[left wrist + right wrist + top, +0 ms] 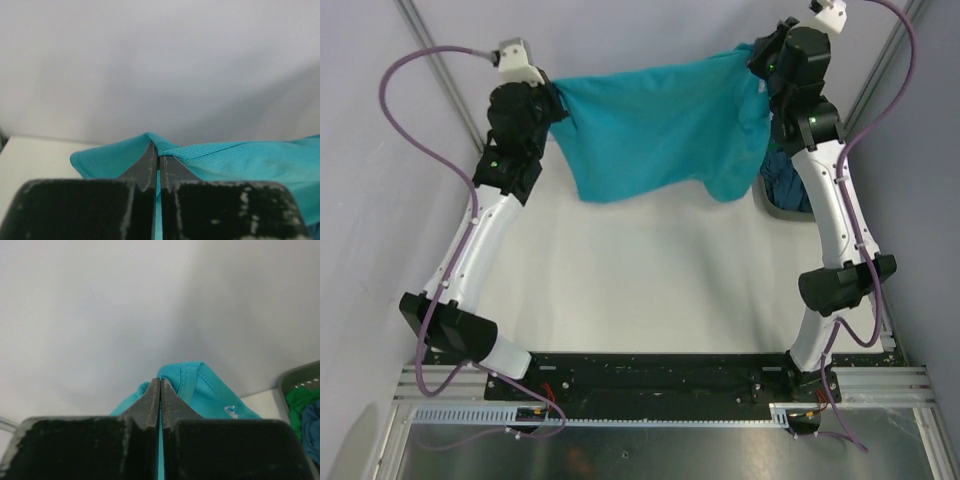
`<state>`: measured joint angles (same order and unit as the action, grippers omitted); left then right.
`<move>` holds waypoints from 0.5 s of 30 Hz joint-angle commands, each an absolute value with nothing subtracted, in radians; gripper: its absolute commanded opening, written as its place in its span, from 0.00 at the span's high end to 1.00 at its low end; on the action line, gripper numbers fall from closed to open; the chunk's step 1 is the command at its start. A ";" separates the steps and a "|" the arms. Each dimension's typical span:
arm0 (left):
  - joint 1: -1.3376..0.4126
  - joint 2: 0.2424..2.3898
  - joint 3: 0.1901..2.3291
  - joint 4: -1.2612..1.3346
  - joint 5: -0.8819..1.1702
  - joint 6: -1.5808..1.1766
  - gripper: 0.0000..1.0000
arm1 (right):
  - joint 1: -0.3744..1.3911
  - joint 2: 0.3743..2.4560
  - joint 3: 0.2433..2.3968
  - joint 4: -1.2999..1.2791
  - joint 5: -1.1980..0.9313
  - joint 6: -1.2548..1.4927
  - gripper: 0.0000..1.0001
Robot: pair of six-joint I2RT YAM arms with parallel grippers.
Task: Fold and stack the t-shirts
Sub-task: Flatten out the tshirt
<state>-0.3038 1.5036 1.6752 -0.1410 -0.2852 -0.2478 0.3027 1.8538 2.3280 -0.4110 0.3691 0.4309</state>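
The teal t-shirt hangs stretched in the air between my two grippers at the far end of the table, its lower edge drooping toward the white table top. My left gripper is shut on its left corner; in the left wrist view the cloth is pinched between the shut fingertips. My right gripper is shut on the shirt's right end; in the right wrist view a hemmed edge is clamped at the fingertips. The slate-blue shirt and the green shirt lie in the bin.
A grey-green bin stands at the far right under my right arm and also shows in the right wrist view. The white table top stretches below the hanging shirt. Grey walls and frame rails close in the far side.
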 commanded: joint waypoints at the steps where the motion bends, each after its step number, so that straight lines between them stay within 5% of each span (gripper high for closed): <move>1: -0.292 1.432 1.784 -0.112 -0.209 -0.156 1.00 | 0.305 1.717 2.262 -0.296 0.353 0.494 1.00; 5: -0.291 1.276 1.595 -0.130 -0.157 -0.205 1.00 | 0.300 1.480 1.836 -0.281 0.320 0.651 1.00; 11: -0.292 0.951 1.008 -0.181 -0.104 -0.433 1.00 | 0.368 1.192 1.093 -0.285 0.223 0.870 1.00; 12: -0.292 0.898 0.905 -0.199 -0.093 -0.474 0.97 | 0.399 1.170 1.005 -0.286 0.214 0.885 0.97; 15: -0.292 0.750 0.662 -0.276 -0.074 -0.570 0.62 | 0.499 1.123 0.841 -0.335 0.219 0.919 0.62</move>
